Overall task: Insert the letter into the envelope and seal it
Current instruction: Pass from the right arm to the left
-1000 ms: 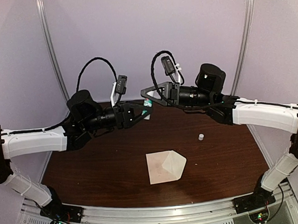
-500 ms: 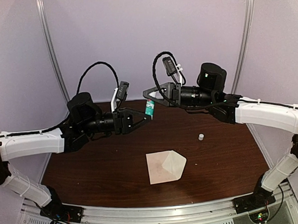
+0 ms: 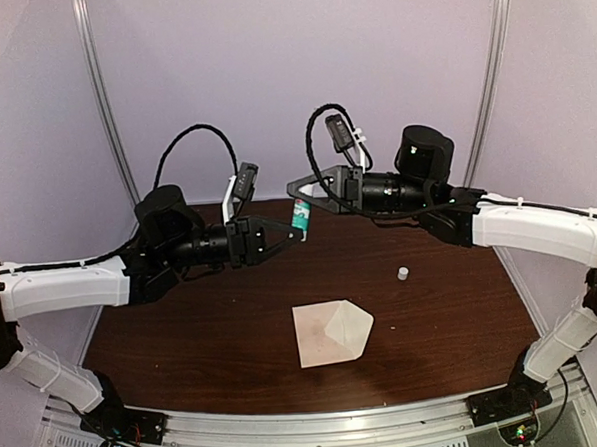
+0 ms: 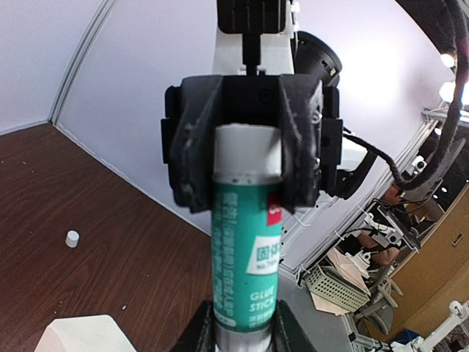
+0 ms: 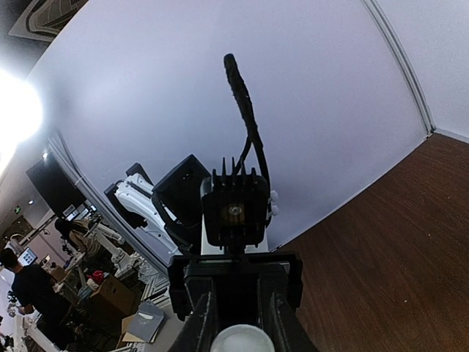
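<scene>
The table is dark brown wood, smooth and a little shiny. The envelope in the lower middle is pale, dull paper with sharp folds. The glue stick has a shiny green plastic skin and a smooth white end. The right gripper is dull black plastic, a bit grainy. The rail along the bottom is grey metal.

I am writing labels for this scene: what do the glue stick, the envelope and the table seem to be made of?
The glue stick: probably plastic, a glossy teal tube with a white end. The envelope: paper, matte beige-pink, crisply folded. The table: dark brown wood or wood-look laminate, with grain streaks and slight sheen.
</scene>
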Robot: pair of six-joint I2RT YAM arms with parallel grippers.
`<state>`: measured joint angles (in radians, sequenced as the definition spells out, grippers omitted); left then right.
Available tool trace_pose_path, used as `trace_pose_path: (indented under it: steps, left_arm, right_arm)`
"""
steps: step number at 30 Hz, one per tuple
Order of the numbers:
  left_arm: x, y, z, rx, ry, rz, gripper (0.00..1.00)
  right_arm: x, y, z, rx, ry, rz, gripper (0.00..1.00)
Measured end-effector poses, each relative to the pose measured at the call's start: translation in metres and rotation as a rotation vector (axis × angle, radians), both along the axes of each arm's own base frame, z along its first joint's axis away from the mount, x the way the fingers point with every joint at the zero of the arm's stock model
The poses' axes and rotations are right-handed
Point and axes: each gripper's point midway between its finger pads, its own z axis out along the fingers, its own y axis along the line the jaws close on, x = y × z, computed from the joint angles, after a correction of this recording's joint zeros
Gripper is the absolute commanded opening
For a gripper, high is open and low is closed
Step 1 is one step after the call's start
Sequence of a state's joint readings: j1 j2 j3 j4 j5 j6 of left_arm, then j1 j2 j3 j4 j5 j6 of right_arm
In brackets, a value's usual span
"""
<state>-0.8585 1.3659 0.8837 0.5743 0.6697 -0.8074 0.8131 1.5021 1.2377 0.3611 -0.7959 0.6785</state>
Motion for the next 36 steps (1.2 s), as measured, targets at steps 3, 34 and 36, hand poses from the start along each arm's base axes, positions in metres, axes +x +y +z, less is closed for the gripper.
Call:
trace_pose_path:
  steps: [3, 34, 36]
  left_arm:
    - [0.0, 0.0, -0.001, 0.001, 0.0, 0.001, 0.15]
    - [0.078, 0.006, -0.101, 0.364, 0.109, 0.402, 0.05]
    - [0.078, 0.005, -0.099, 0.353, 0.119, 0.402, 0.05]
  right_arm:
    - [0.001, 0.0, -0.001, -0.008, 0.005, -0.007, 0.0]
    - [0.095, 0.006, -0.113, -0.439, 0.234, -0.691, 0.21]
    - [0.095, 0.005, -0.113, -0.43, 0.228, -0.695, 0.36]
